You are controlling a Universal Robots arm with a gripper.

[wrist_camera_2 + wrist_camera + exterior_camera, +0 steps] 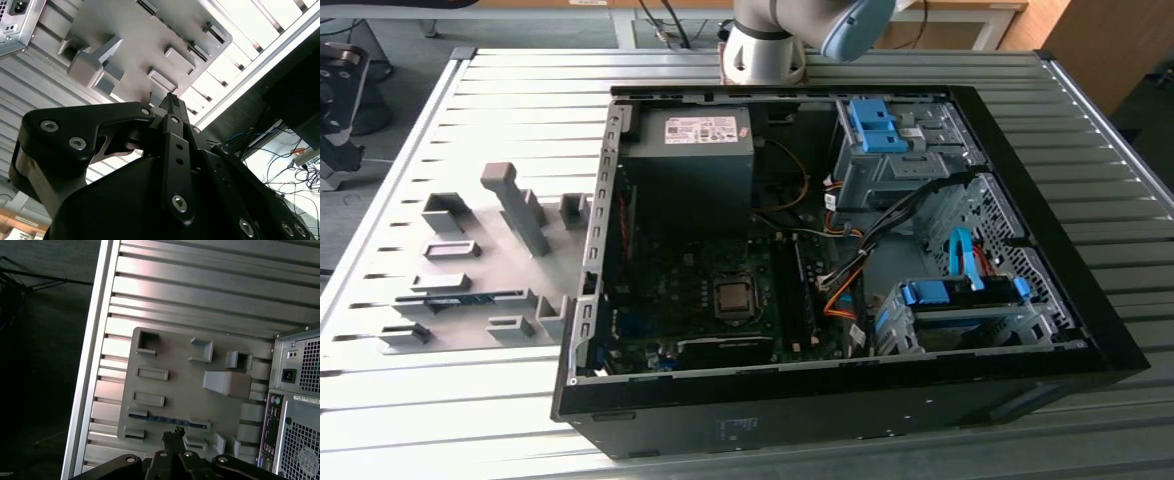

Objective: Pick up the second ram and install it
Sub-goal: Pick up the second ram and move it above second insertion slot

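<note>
Item, one gripper (175, 432): we are seeing its two fingers drawn together at the tips with nothing between them. It is hanging over the grey holder plate (180, 385), and its tips are lining up just beside the stick in the first wrist view. In the second wrist view the gripper (170, 100) is showing edge-on, so one finger is hiding the other.

Item, one second ram (470, 297): it is standing on its long edge in its holders on the plate, at the exterior view's left of the case and outside it. In the first wrist view the second ram (167, 420) is showing as a dark strip with blue flecks. We cannot make out its sticker.

Item, one holder plate (494, 265), carrying one tall block (520, 205) and several low ones. The gripper is covering part of the plate, so we are not settling their count.

Item, one slatted metal table (520, 90), bearing one open computer case (1067, 300).

Inside the case we are counting:
- one power supply (687, 175) with one white label (700, 130), its print unreadable to us
- two blue drive brackets (871, 125)
- one processor socket (734, 298)
- a bundle of orange cables (841, 290), number unclear

Beside the socket, the memory slots (787, 285) are lying in shadow, and we cannot tell whether any is filled.

Item, one arm (767, 40), cut off by the frame's edge.
</note>
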